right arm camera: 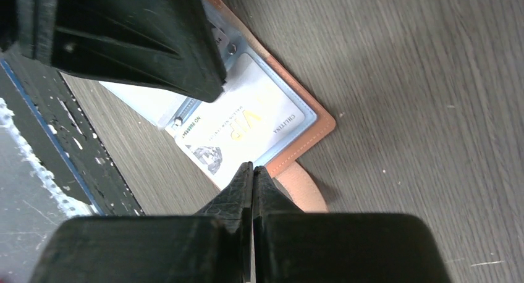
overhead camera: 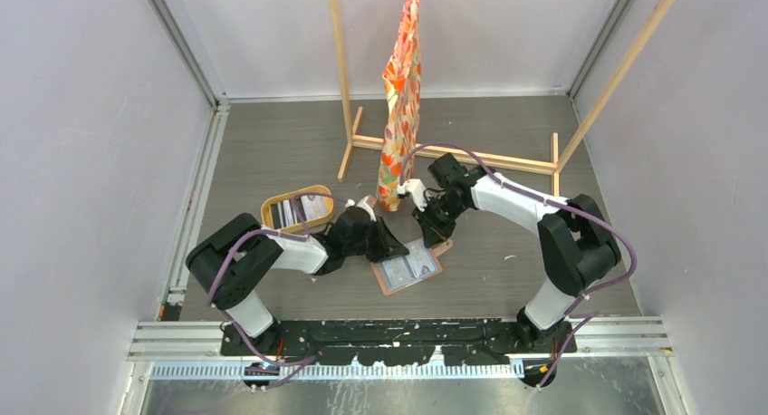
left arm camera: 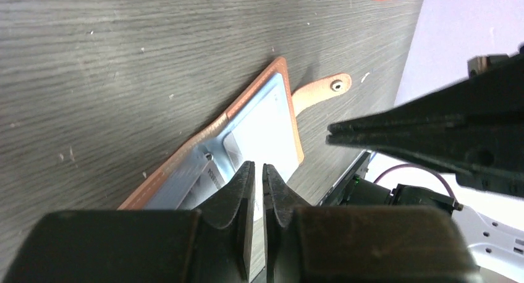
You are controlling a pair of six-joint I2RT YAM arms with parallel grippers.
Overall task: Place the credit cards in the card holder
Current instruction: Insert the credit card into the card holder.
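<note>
The salmon-brown card holder point(overhead camera: 412, 268) lies open on the table, grey-blue slots up; it also shows in the left wrist view point(left arm camera: 185, 165) and the right wrist view point(right arm camera: 312, 135). A white card marked VIP point(right arm camera: 247, 125) sits in its right half, one end poking past the near edge. My left gripper point(overhead camera: 396, 248) point(left arm camera: 259, 167) is almost closed, empty, its tips on the holder's middle. My right gripper point(overhead camera: 435, 236) point(right arm camera: 253, 167) is shut, its tips at the card's edge beside the snap tab point(right arm camera: 306, 190). More cards point(overhead camera: 303, 208) lie in the tray.
The oval yellow-rimmed wooden tray point(overhead camera: 270, 208) stands left of the holder. A wooden rack point(overhead camera: 453, 152) with an orange patterned cloth point(overhead camera: 403, 89) stands close behind both grippers. The black base rail point(overhead camera: 398, 329) runs along the near edge. Walls close in both sides.
</note>
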